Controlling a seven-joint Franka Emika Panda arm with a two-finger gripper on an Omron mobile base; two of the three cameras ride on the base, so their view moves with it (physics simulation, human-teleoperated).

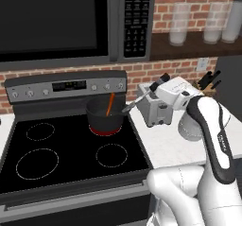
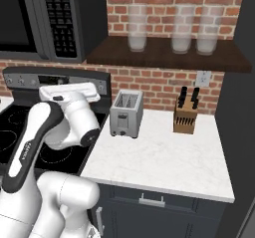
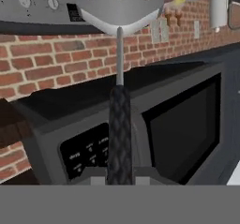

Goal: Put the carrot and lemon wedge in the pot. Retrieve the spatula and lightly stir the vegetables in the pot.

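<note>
Nearest the lens, the spatula (image 3: 120,124) is sitting clamped in the closed gripper (image 1: 142,99), its head just at the right rim of the pot (image 1: 105,118) on the stove's (image 1: 71,159) back-right burner, where the carrot (image 1: 110,104) is leaning upright.

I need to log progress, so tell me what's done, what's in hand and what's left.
Done: the slender orange carrot stands tilted in the squat black pot on the stove's rear burner. The lime-green wedge cannot be made out.

In hand: the pincer is shut on the black-handled, slotted silver spatula, reaching toward the pot's rim beside the silver toaster.

Left: stirring the vegetables lightly.
</note>
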